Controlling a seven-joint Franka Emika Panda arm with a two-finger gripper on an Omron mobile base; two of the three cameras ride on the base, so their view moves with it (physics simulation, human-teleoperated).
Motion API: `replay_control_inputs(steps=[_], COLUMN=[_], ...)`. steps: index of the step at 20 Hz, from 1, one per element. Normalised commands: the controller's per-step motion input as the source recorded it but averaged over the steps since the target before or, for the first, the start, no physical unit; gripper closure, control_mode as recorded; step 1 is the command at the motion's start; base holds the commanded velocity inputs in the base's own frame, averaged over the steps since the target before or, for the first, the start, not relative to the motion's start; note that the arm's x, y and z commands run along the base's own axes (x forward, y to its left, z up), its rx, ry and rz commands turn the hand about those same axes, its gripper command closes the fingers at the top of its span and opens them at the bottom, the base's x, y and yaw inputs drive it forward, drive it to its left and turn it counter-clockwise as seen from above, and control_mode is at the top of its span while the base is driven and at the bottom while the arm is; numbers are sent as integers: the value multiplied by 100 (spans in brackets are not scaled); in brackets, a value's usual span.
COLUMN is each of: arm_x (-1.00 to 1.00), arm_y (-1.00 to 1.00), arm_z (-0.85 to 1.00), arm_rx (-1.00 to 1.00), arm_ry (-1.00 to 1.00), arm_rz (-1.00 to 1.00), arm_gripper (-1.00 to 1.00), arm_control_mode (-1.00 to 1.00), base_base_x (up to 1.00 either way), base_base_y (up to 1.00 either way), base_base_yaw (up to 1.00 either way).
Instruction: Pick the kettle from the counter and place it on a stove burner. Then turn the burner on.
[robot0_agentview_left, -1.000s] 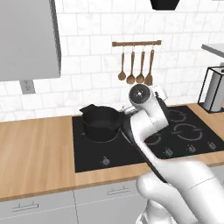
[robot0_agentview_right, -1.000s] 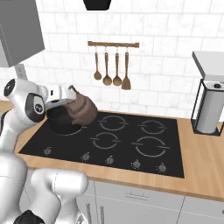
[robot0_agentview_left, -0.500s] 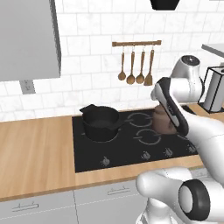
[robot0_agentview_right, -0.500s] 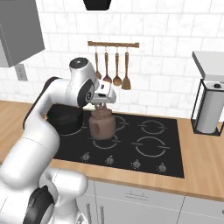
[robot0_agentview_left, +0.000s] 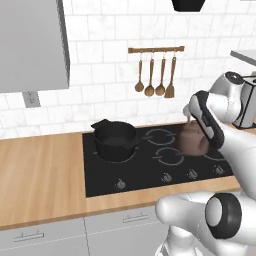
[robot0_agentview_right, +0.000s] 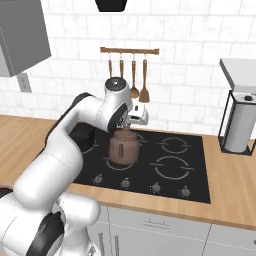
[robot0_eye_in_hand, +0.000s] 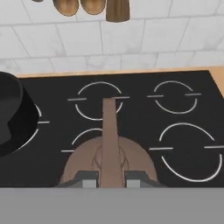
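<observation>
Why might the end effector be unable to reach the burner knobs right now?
Probably it can't: the end effector is shut on the kettle handle over the stove. The knobs lie unobstructed along the front edge.

Brown kettle (robot0_agentview_right: 124, 149) upright over front burner

The end effector (robot0_eye_in_hand: 111, 180) carried the kettle (robot0_agentview_right: 123, 149) over the front burner (robot0_agentview_right: 121, 162).

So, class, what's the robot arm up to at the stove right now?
The white arm's gripper is shut on the arched handle of the small brown kettle and holds it over a front burner of the black cooktop, beside the black saucepan on the left burner. Whether the kettle already rests on the glass is hard to tell. The burner knobs along the front edge are untouched.
</observation>
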Motion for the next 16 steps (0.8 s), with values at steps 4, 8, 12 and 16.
replay_control_inputs(steps=[4, 8, 12, 16], arm_x=[78, 74, 62, 56], arm_y=[8, 13, 5, 11], arm_z=[-31, -13, -5, -9], arm_rx=[0, 0, 0, -1], arm_ry=[-12, -4, -1, -1], arm_rz=[-7, -17, -13, -10], arm_gripper=[100, 100, 100, 100], arm_control_mode=[-100, -100, -100, -100], base_base_x=[0, 0, 0, 0], base_base_y=[0, 0, 0, 0], base_base_yaw=[0, 0, 0, 0])
